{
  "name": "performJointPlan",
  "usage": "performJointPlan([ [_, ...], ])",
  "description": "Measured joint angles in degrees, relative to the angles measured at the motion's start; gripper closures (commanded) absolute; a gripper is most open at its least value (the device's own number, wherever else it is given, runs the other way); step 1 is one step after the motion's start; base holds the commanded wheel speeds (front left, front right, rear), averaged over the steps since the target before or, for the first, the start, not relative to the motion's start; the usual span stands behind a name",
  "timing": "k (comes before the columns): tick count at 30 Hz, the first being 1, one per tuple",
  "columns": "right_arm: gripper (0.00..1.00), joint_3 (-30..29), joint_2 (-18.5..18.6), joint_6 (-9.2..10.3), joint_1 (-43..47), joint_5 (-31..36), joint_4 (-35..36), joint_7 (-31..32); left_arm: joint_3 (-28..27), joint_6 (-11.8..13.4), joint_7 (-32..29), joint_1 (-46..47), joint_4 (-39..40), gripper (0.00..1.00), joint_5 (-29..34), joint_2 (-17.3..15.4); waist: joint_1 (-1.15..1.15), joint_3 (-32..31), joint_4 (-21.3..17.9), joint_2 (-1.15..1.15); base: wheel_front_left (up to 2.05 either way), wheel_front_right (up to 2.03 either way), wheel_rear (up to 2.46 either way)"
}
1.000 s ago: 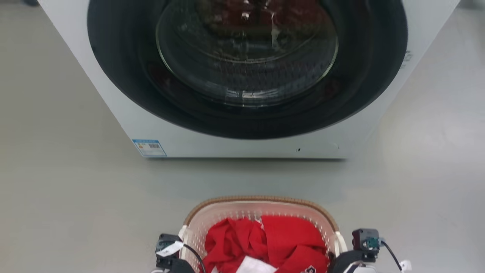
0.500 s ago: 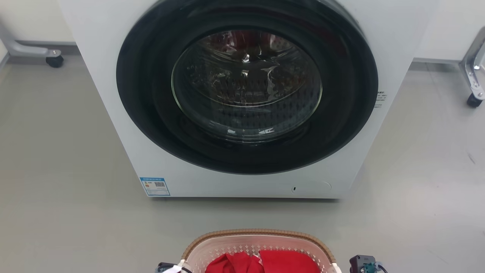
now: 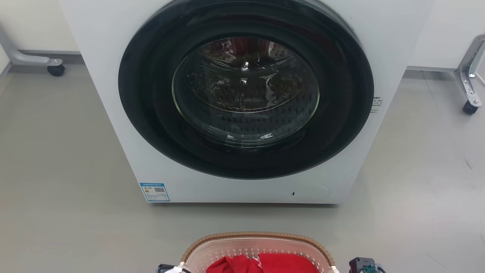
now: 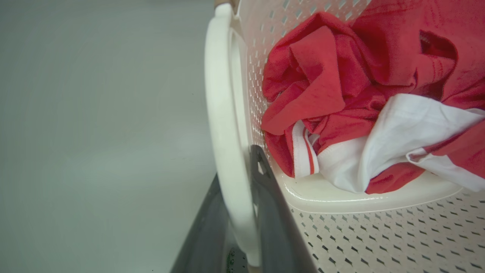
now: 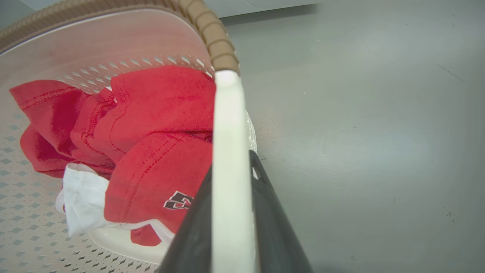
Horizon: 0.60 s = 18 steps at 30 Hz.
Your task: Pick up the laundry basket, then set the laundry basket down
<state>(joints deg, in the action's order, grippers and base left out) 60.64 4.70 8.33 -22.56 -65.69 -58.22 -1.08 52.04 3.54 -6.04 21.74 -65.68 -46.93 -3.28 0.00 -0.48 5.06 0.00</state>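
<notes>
In the head view, the laundry basket [image 3: 257,238] is seen at the bottom edge, on the near side of a big white washer [image 3: 113,113] and well apart from it, with grey floor [image 3: 57,170] between them. Red clothes [image 3: 265,263] are piled inside the basket. In the left wrist view, the left gripper [image 4: 237,167] is closed on the basket's white left handle [image 4: 219,94], with one dark finger on each side of it. A white cloth [image 4: 398,144] is mixed in with the red clothes there. In the right wrist view, the right gripper [image 5: 231,163] is clamped on the white right handle [image 5: 227,113] in the same way, just below the brown rim [image 5: 212,34]. So the basket is gripped on both sides, and the grabbing part looks done. It cannot be told from these views if the basket is up off the floor or resting on it. The setting down is judged to be left: the basket has to be lowered flat onto the floor, and then both handles have to be let go.
</notes>
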Motion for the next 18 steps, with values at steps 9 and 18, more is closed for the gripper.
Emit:
performJointPlan([
  [9,1.0,1.2,0.1,0.0,0.0,-1.6,-0.1,-0.3,0.3,0.1,0.0,0.0,0.0,1.0,-0.4,-0.1,0.01,0.2,0.0,0.01,0.0,0.0,0.0],
  [18,1.0,2.4,0.1,0.0,-0.1,-2.9,-0.3,-0.6,0.6,0.1,0.0,0.0,-0.1,1.0,-1.3,-0.1,0.01,0.4,0.0,0.01,0.0,0.0,0.0],
])
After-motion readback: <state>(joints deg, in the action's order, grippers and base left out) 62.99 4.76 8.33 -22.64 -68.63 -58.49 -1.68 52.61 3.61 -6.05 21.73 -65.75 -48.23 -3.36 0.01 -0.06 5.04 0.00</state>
